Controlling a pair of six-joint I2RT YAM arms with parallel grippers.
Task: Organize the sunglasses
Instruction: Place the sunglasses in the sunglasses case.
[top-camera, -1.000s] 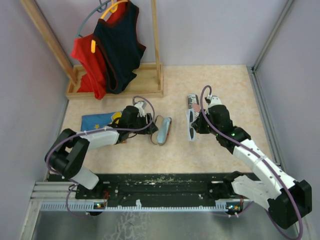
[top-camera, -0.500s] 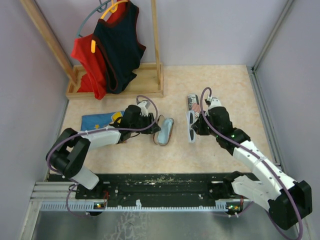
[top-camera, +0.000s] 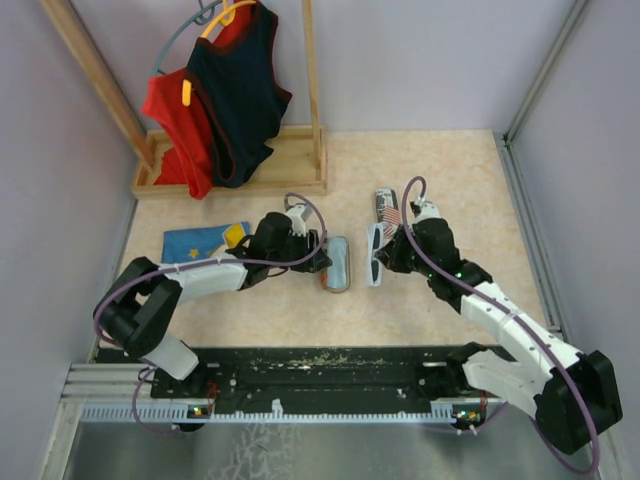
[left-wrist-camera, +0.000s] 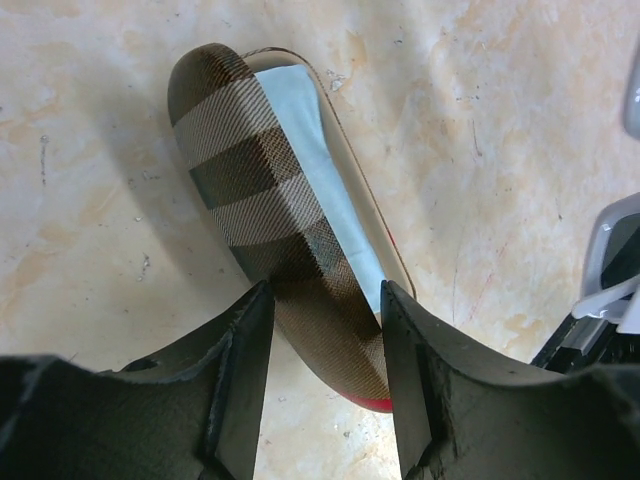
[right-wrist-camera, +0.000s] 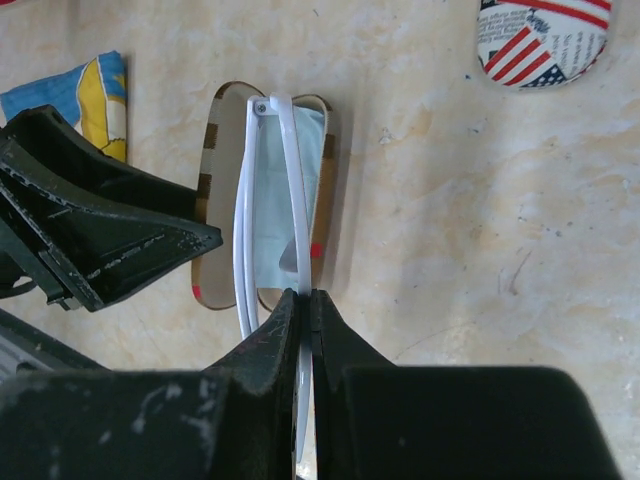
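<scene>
Right fingers (right-wrist-camera: 268, 350) are pinched shut on the front frame of the white-grey sunglasses (right-wrist-camera: 240, 250), at the bridge. The frame runs crosswise, out to both sides of the fingertips. Left fingers (left-wrist-camera: 245, 365) straddle the near end of the plaid case (left-wrist-camera: 250, 170), one finger against each side, gripping it.

Rest, big to small:
- table (top-camera: 450, 170): beige marbled top, carries everything.
- wooden rack (top-camera: 235, 182) at the far left, with a red garment (top-camera: 170, 125) and a dark garment (top-camera: 240, 90) hanging on it.
- blue-and-yellow fabric piece (top-camera: 200, 240) lies flat by the left arm, left of the plaid case.
- plaid case sits mid-table between the two arms. It is open, long axis running near to far in the top view.
- flag-print case (top-camera: 385, 205) is on the table just beyond the right fingers, apart from the plaid case.
- sunglasses: the top view shows them just right of the plaid case and roughly parallel to it. In the right wrist view they line up over the case's open mouth. Can't tell their height above it, or whether any part touches it.
- light-blue cloth (left-wrist-camera: 320, 170) lies inside the plaid case, lining the open side.
</scene>
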